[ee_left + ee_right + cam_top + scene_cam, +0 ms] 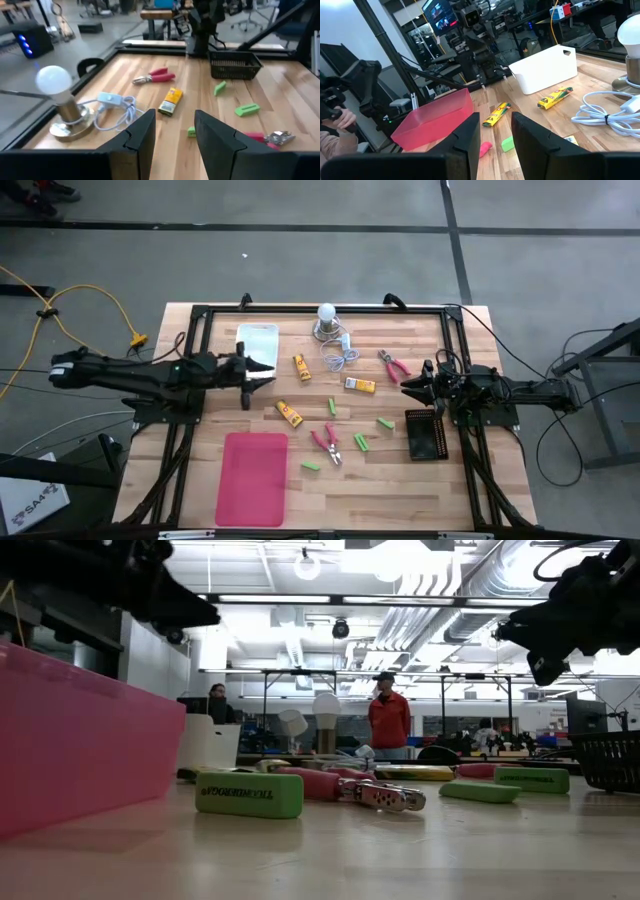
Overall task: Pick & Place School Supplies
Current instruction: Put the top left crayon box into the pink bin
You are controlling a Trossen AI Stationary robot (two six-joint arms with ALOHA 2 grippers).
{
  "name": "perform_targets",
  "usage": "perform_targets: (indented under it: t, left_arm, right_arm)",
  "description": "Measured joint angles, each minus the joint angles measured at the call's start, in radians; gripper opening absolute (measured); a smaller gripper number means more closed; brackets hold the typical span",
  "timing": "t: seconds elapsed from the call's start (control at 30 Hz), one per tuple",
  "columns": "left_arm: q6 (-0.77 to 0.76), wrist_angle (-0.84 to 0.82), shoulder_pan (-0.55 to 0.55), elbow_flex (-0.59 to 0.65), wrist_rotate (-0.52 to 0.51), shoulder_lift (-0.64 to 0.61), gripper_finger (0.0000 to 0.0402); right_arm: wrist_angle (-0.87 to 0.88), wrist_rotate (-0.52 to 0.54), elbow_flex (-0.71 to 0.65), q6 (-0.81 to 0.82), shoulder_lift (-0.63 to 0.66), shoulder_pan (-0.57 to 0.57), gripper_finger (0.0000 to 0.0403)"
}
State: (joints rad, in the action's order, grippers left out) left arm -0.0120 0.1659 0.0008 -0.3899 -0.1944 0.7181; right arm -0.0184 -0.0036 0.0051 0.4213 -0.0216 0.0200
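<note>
Green eraser sticks (249, 794) lie closest to your low camera, one just in front of the pink-handled pliers (350, 788) at mid-counter. You can count more green sticks (386, 423) scattered across the right-hand middle of the wooden counter (470, 480), with a second pair of pink pliers (393, 364) farther back, near the right arm. Three orange-yellow boxes lie apart: one (301, 366) beside the white bin (257, 343), one (289, 413) just above the pink tray (254, 478), one (360, 385) by the coiled cord of the white bulb lamp (326, 320). Your left pincer (262, 373) hovers over the counter in front of the white bin, fingers parted with a clear gap, holding nothing. Your right pincer (408, 387) hangs near the far pliers, just above the black mesh basket (423, 433), likewise parted and empty. People stand in the room beyond the counter.
</note>
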Motion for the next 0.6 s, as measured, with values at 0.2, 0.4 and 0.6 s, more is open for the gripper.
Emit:
perform_targets:
  t: [0.2, 0.4, 0.6]
  left_arm:
    - [0.018, -0.063, -0.038, -0.116, 0.0, 0.133, 0.0131]
    - [0.023, -0.248, -0.058, -0.266, 0.0, 0.245, 0.0131]
    - [0.046, -0.349, -0.059, -0.373, 0.025, 0.348, 0.0131]
  right_arm:
    - [0.0, 0.0, 0.0, 0.0, 0.0, 0.0, 0.0101]
    - [0.0, 0.0, 0.0, 0.0, 0.0, 0.0, 0.0101]
    - [0.0, 0.0, 0.0, 0.0, 0.0, 0.0, 0.0101]
